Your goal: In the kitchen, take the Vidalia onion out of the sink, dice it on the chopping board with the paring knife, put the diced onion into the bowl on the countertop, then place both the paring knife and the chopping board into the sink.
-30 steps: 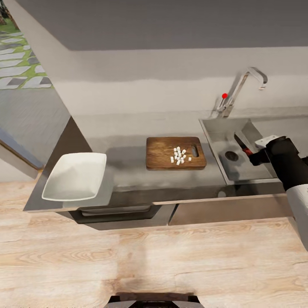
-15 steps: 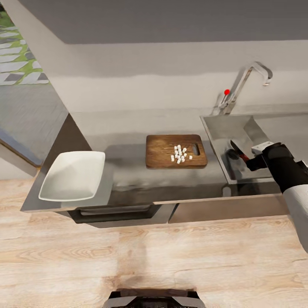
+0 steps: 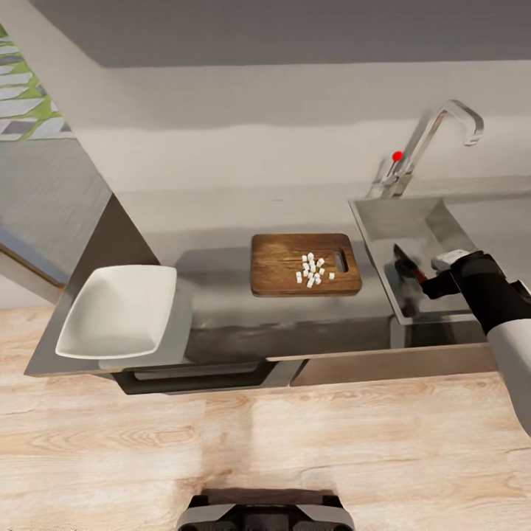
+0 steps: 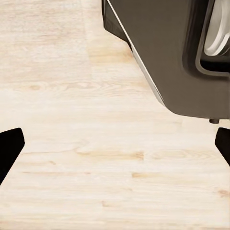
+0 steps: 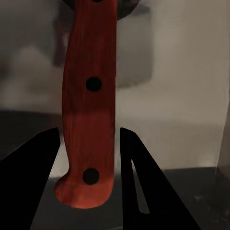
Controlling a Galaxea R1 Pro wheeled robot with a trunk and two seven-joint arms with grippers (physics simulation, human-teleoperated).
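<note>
Right claw [image 3: 429, 276]: clenched on the red handle of the paring knife [image 3: 408, 264], out over the sink [image 3: 383, 240] near its front rim; in the right wrist view the two dark fingers [image 5: 38, 167] flank the handle of the knife [image 5: 88, 110], touching it on both sides.
Paring knife: dark blade pointing toward the back wall and down into the basin, handle end in the claw; whether the tip touches the steel cannot be told.
Left claw [image 4: 115, 148]: released, fingers spread wide at the two sides of its wrist view, nothing between them; below it lies the wooden floor [image 4: 72, 120] and the robot's own dark base.
Chopping board [image 3: 280, 262]: flat on the tabletop [image 3: 221, 302] about midway along it, just beside the sink's left rim, slot handle toward the sink.
Diced onion [image 3: 313, 269]: a small heap of white cubes on the board's end nearest the sink, beside the slot.
Bowl [image 3: 118, 310]: white, upright, at the tabletop's left end near the front edge, well apart from the board.
Sink: grey steel basin at the tabletop's right end, chrome tap [image 3: 435, 140] with a red dot at its back rim.
</note>
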